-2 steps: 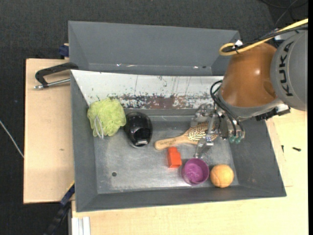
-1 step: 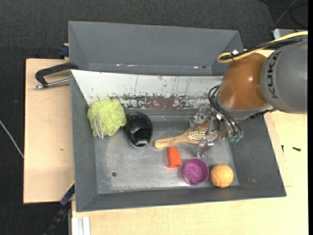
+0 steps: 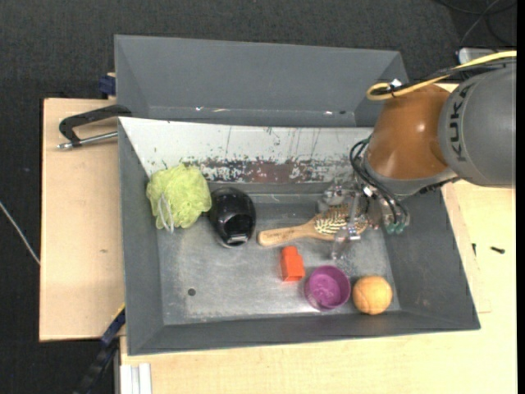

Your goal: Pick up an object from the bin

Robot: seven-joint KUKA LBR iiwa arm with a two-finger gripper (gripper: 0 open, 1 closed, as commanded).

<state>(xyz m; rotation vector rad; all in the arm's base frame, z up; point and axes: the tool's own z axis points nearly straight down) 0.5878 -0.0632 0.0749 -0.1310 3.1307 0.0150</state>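
Wooden hairbrush point(image 3: 287, 235) — its bristled head lies right under the hand point(image 3: 354, 222).

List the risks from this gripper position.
1. The gripper is at the head end of the wooden hairbrush. Gripped that far off-centre, the long handle may sag, swing or slip out.
2. The purple cup and orange ball lie close by, lower in the view, and a pivoting brush could knock them.
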